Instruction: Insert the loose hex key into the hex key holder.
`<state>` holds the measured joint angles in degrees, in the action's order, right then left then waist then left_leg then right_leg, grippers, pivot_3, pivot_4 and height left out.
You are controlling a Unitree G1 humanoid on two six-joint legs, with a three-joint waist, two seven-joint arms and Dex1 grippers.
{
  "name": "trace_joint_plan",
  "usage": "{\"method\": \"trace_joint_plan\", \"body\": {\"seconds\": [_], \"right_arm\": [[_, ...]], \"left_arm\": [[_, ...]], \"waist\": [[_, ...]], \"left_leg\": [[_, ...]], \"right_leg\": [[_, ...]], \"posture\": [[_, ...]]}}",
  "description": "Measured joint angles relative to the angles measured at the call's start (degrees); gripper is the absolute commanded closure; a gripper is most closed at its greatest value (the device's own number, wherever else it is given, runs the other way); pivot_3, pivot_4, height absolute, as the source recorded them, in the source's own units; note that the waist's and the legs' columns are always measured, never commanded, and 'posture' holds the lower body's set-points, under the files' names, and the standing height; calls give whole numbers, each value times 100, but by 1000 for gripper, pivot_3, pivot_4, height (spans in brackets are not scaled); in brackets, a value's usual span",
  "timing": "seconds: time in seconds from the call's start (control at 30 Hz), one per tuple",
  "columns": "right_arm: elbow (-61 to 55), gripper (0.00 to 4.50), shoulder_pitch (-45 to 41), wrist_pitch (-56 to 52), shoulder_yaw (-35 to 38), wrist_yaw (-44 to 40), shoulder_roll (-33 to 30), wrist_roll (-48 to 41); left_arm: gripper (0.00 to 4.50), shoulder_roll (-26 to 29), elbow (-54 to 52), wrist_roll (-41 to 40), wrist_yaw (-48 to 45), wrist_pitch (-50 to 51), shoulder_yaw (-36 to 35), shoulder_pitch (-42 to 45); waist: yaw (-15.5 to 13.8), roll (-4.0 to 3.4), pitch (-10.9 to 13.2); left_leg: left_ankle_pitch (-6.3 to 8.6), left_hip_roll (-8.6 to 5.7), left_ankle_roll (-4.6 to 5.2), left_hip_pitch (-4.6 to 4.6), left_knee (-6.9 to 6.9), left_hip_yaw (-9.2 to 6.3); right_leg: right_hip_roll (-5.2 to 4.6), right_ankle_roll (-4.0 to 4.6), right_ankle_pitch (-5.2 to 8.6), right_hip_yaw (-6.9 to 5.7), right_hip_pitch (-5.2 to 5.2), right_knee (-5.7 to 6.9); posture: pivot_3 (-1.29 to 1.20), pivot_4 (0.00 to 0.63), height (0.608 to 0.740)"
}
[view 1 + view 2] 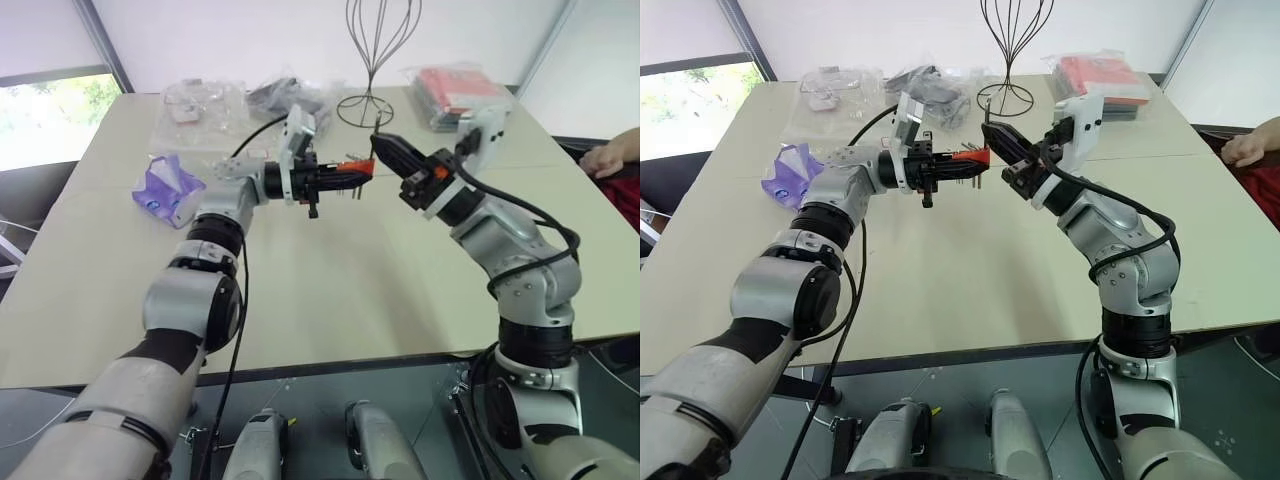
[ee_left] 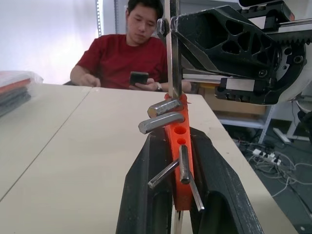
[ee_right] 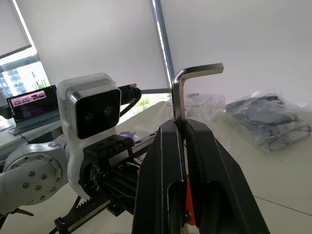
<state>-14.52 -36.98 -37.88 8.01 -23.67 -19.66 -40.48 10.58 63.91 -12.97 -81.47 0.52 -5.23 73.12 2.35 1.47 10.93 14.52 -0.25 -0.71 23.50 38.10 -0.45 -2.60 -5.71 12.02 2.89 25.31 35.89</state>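
Observation:
My left gripper (image 1: 345,172) reaches in level over the table and is shut on the hex key holder (image 2: 178,114), an orange-red block with several dark keys sticking out of it. My right gripper (image 3: 181,124) is shut on the loose hex key (image 3: 179,95), a grey L-shaped rod whose short bent end stands above the fingers. In the left wrist view the loose hex key (image 2: 173,58) comes straight onto the far end of the holder. Whether its tip sits in a hole, I cannot tell. The two grippers meet tip to tip above the table's middle (image 1: 980,150).
The pale table (image 1: 330,290) carries a wire stand (image 1: 372,60), clear plastic bags (image 1: 200,105), a purple bag (image 1: 165,190) and a red packet (image 1: 460,95) along its far side. A person in a red shirt (image 2: 129,53) sits at the table's right side; a hand (image 1: 610,155) rests there.

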Motion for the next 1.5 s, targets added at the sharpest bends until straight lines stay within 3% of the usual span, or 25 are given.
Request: {"method": "trace_joint_plan", "body": {"seconds": [0.07, 0.1, 0.17, 0.33, 0.6, 0.83, 1.0, 1.3, 1.33, 1.37, 1.5], "right_arm": [[-1, 4440, 22, -10, -11, -8, -1, 29], [-5, 3806, 41, -15, -20, -15, -3, 37], [-6, 3076, 152, -71, -113, -27, -2, 50], [-18, 574, 229, -143, -119, -23, -11, 77], [-697, 574, 603, -413, 362, -121, -797, -234], [-927, 574, 1321, -580, 686, -342, -1579, -255], [-1243, 574, 1748, -996, 393, -801, -1931, -486], [-1699, 574, 2192, -1524, -172, -1770, -2872, -696], [-1698, 497, 2191, -1522, -191, -1771, -2872, -676], [-1695, 497, 2189, -1519, -215, -1773, -2873, -641], [-1681, 497, 2184, -1515, -224, -1786, -2880, -544]], "left_arm": [[4500, -6, 0, 1, 6, 0, 1, -16], [4500, -9, 0, 2, 9, 0, 1, -28], [4500, -27, 1, 11, 39, -9, 4, -32], [4500, -55, 1, 0, 46, -18, -2, -39], [4500, 94, 0, -4, 61, 117, -6, -108], [4500, 377, -295, -31, 189, 1805, -6, -1033], [4500, 608, -322, -24, 774, 2812, -37, -1135], [4500, 811, 5, 251, 1197, 2991, 183, -1346], [3567, 805, 21, 255, 1228, 2975, 189, -1346], [3346, 797, 41, 288, 1316, 2901, 216, -1347], [1272, 735, 101, 369, 1594, 2514, 226, -1346]], "waist": [[0, 0, 0], [0, 0, 0], [-1, 0, 0], [-1, 1, 0], [-23, 1, 0], [18, 2, 1], [-3, 3, 1], [-54, 5, 1], [-56, 5, 1], [-61, 5, 1], [-118, 6, -2]], "left_leg": [[0, 0, 0, 0, 0, 0], [0, 0, 0, -1, 0, 0], [0, 0, 0, -1, 1, 0], [0, 0, 0, -1, 3, 2], [0, 0, 0, -1, 3, 1], [0, 1, 0, -9, 4, 3], [0, 1, 0, -11, 12, -1], [0, 2, 0, -9, 13, 3], [0, 2, 0, -10, 16, 5], [0, 3, 0, -10, 18, 6], [0, 6, 0, -24, 20, 8]], "right_leg": [[0, 0, 0, 0, 0, 1], [0, 0, 0, 0, 0, 2], [0, 0, 0, 0, 0, 4], [0, 0, 0, 3, 1, 5], [-1, 0, 0, 2, 1, 4], [5, 0, 1, 7, 1, 15], [7, 0, 1, 7, -4, 18], [1, 0, 1, 8, -4, 12], [0, 0, 1, 9, -5, 12], [0, 1, 1, 9, -5, 12], [2, 1, 1, 10, -17, 13]], "posture": [[0, 150, 740], [0, 150, 740], [0, 150, 740], [0, 150, 740], [0, 150, 740], [0, 150, 740], [0, 150, 740], [0, 150, 740], [0, 150, 740], [0, 150, 740], [0, 150, 740]]}}
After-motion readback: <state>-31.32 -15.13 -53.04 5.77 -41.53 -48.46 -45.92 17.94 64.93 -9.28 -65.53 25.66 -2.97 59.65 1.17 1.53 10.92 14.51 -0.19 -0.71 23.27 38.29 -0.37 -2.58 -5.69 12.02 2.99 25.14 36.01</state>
